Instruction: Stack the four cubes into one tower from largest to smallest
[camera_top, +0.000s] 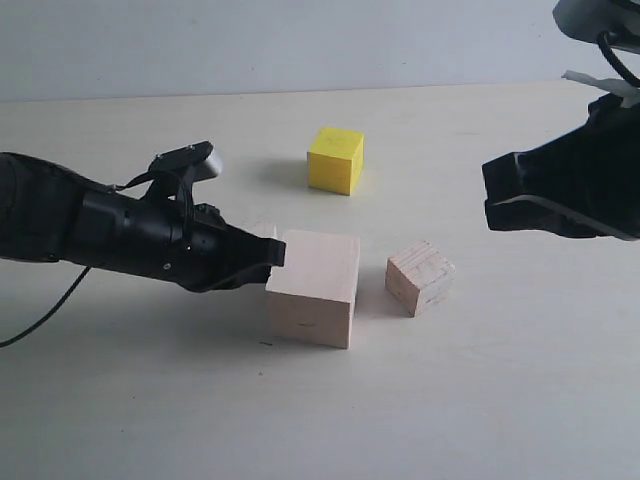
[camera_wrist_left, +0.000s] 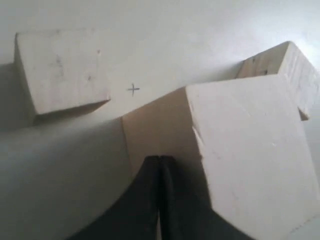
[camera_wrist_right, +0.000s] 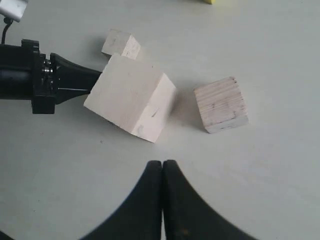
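Risk: left jaws, clenched on nothing, tips against the side of the large cube (camera_top: 315, 285) mid-bench, may shove or twist it into the small cube (camera_wrist_right: 121, 44) just beside it or the medium cube (camera_top: 420, 277) nearby. The right jaws, also clenched and empty, hover clear. Nothing stacked; large cube pale bare wood, sharp-edged; yellow cube (camera_top: 335, 160) apart, toward the far edge.

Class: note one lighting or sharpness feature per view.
Exterior view: soft light, faint shadow left of the yellow cube. Left wrist view: washed out, blurry, large cube nearly white. Right wrist view: sharper, grain visible on the medium cube.
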